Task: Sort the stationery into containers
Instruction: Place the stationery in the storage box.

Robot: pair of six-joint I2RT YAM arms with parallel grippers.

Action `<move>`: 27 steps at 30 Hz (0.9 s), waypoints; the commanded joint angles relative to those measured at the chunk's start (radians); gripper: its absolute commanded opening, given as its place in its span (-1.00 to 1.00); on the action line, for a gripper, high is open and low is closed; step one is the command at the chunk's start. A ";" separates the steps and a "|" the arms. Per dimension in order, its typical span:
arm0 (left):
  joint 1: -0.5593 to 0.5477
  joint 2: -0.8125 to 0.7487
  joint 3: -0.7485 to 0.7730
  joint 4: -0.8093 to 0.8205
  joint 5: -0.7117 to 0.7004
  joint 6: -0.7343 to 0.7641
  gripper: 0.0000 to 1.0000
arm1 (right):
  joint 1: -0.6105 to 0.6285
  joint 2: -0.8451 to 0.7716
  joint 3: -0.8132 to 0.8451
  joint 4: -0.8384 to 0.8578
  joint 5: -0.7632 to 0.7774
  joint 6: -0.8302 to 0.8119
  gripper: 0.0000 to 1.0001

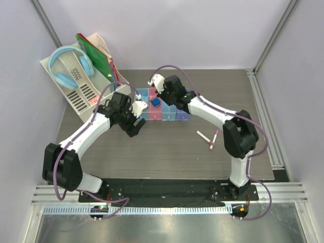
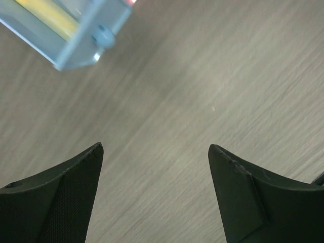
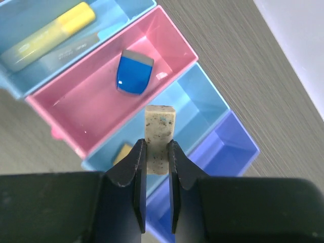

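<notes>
The four joined bins point(image 1: 169, 115) stand at the table's middle back. In the right wrist view the pink bin point(image 3: 66, 109) holds a blue square eraser point(image 3: 134, 75), also seen from above point(image 1: 155, 102). The first light-blue bin point(image 3: 20, 83) holds a yellow-and-grey tube point(image 3: 48, 34). The second light-blue bin point(image 3: 202, 104) holds a tiny yellow piece point(image 3: 121, 152). The purple bin point(image 3: 230, 147) looks empty. My right gripper point(image 3: 158, 144) is shut on a speckled tan flat piece point(image 3: 160, 124), above the second light-blue bin. My left gripper point(image 2: 156, 147) is open and empty over bare table, left of the bins point(image 1: 134, 126). Two white pens with pink caps point(image 1: 203, 135) point(image 1: 213, 139) lie right of centre.
A white slotted rack point(image 1: 81, 96) at the back left holds blue headphones point(image 1: 68, 66) and green and red folders point(image 1: 96, 55). A corner of the first light-blue bin point(image 2: 76, 53) shows in the left wrist view. Grey walls enclose the table.
</notes>
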 commanded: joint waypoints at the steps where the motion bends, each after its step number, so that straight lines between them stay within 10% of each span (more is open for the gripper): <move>1: -0.002 -0.103 -0.086 0.010 -0.005 0.111 0.68 | -0.022 0.130 0.155 0.060 -0.007 0.040 -0.97; 15: -0.002 -0.177 -0.158 -0.010 0.024 0.138 0.72 | -0.075 0.193 0.144 0.083 -0.005 0.051 -0.95; 20: -0.003 -0.171 -0.143 -0.022 0.038 0.131 0.72 | -0.075 0.180 0.129 0.074 -0.018 0.038 -0.08; 27: -0.014 -0.165 -0.119 -0.030 0.035 0.145 0.74 | -0.075 0.132 0.112 0.071 -0.002 0.037 0.22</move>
